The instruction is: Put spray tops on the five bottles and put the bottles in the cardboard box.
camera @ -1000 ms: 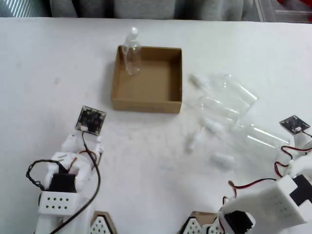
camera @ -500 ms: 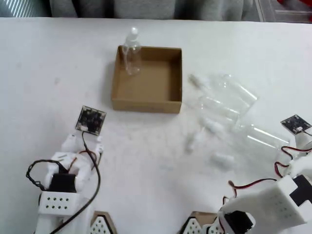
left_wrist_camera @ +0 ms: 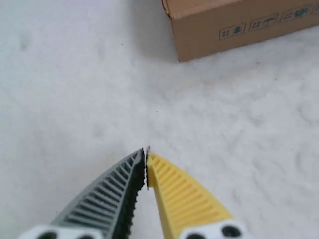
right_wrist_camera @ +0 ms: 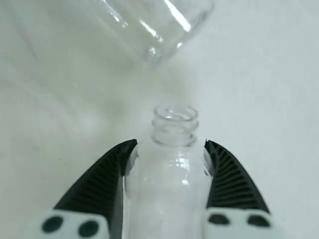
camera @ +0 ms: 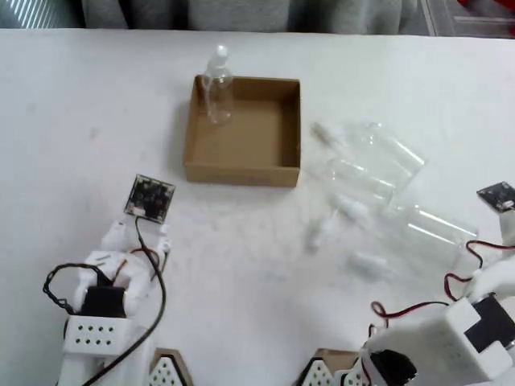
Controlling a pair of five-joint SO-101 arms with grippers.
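A cardboard box (camera: 241, 174) stands at the table's middle back, and one clear bottle with a spray top (camera: 217, 90) is upright in its far left corner. Three uncapped clear bottles (camera: 385, 151) (camera: 360, 182) (camera: 430, 228) lie to the right of the box. Loose white spray tops (camera: 348, 209) (camera: 368, 262) lie among them. My right gripper (right_wrist_camera: 169, 144) is shut on the bottle (right_wrist_camera: 172, 167) nearest the right edge, a finger on each shoulder and the open neck pointing away. My left gripper (left_wrist_camera: 146, 157) is shut and empty, low over the table in front of the box (left_wrist_camera: 234, 22).
Another clear bottle (right_wrist_camera: 149, 25) lies just beyond the held one's neck. The left arm (camera: 105, 297) rests at the near left and the right arm (camera: 451, 342) at the near right corner. White tabletop lies open between the arms and left of the box.
The right arm has shifted slightly toward the table's right edge, its wrist camera board going with it. The left arm, box and bottles have not moved.
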